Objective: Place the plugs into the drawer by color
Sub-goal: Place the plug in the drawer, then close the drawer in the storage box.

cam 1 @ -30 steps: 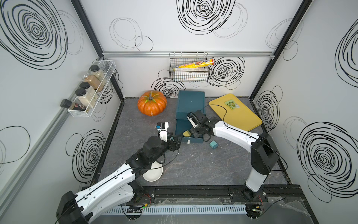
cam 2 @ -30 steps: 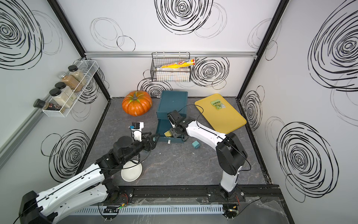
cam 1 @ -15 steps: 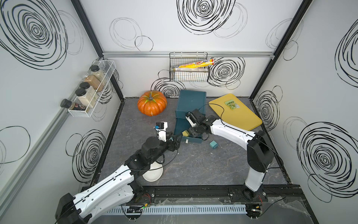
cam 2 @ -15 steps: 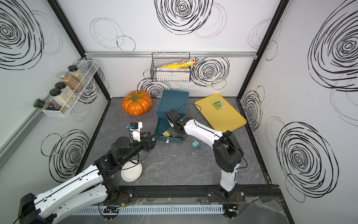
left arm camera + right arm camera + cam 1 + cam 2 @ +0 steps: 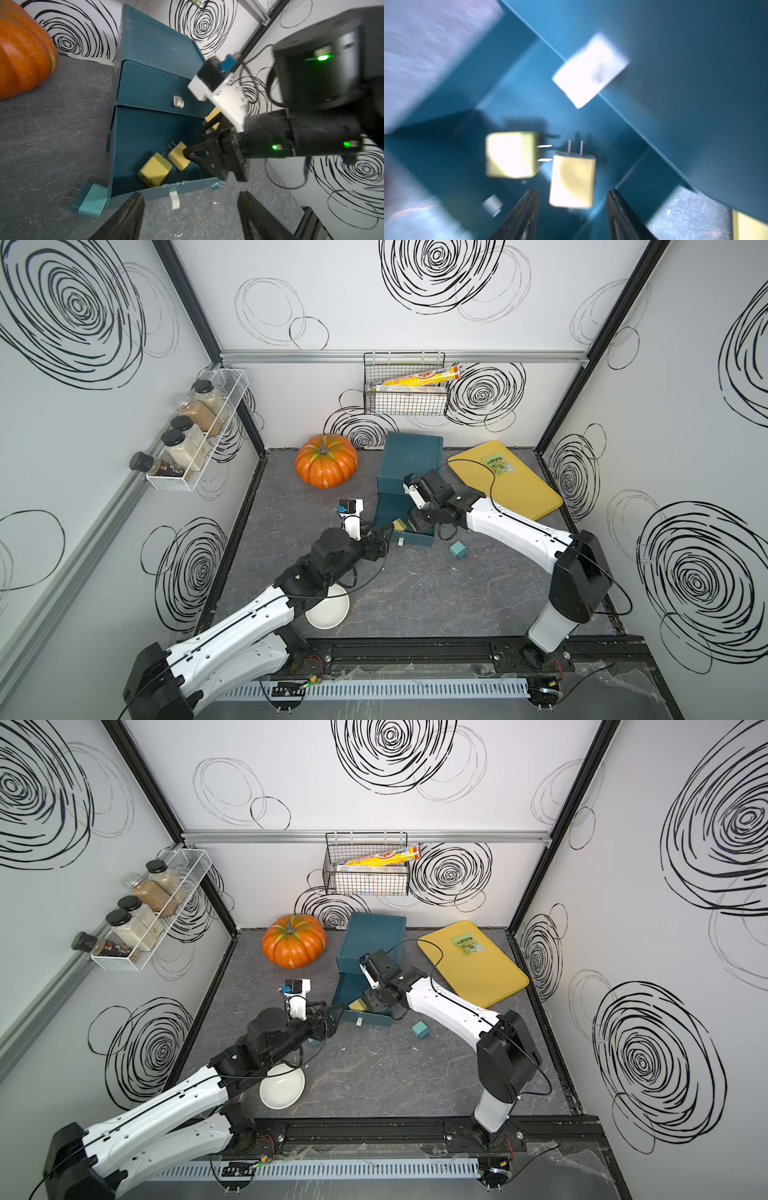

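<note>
Right wrist view: right tool (image 5: 572,190) parted around yellow plug (image 5: 572,178), not clamping; left tool (image 5: 190,193) wide open, empty.

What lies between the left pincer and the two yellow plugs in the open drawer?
The front wall of the open drawer, with its white handle, stands there; the left wrist view shows it.

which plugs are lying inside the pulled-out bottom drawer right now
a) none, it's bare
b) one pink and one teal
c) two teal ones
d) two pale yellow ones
d: the left wrist view shows a pale yellow plug and a second pale yellow plug lying on the floor of the open drawer, while a teal plug lies outside it, beside its corner.
</note>
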You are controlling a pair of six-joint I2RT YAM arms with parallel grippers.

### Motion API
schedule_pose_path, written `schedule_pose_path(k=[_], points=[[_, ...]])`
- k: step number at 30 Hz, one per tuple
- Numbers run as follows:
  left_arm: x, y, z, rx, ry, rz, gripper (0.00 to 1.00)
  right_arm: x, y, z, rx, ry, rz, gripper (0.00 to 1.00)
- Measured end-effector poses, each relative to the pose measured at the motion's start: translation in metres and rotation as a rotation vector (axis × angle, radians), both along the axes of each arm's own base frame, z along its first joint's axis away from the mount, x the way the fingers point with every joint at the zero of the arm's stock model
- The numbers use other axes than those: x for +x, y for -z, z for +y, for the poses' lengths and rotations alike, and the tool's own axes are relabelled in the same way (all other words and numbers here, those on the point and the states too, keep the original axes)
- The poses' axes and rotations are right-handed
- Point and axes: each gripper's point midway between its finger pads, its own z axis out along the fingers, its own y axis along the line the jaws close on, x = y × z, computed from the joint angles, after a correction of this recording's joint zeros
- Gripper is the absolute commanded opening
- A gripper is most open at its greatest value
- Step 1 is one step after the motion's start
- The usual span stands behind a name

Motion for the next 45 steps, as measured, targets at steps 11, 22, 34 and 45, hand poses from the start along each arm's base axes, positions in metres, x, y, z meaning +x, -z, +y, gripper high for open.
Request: schedule_pose_path(k=[11,22,34,45], points=[[0.137,-0.103,0.035,0.018,-0.218,-0.064,0.85,-0.088,-0.053,0.002,0.358,-0.222,0.018,0.49],[0.199,0.018,-0.004,0.204,-0.123,0.171,0.68,-0.144,0.017,0.015,0.369,-0.338,0.185,0.50],[0.197,0.015,-0.004,0.189,-0.118,0.142,0.41,-0.047,0.044,-0.023,0.231,0.015,0.083,0.50],[0.194,0.014,-0.005,0.204,-0.140,0.130,0.38,0.014,0.031,-0.029,0.142,0.149,-0.047,0.48]])
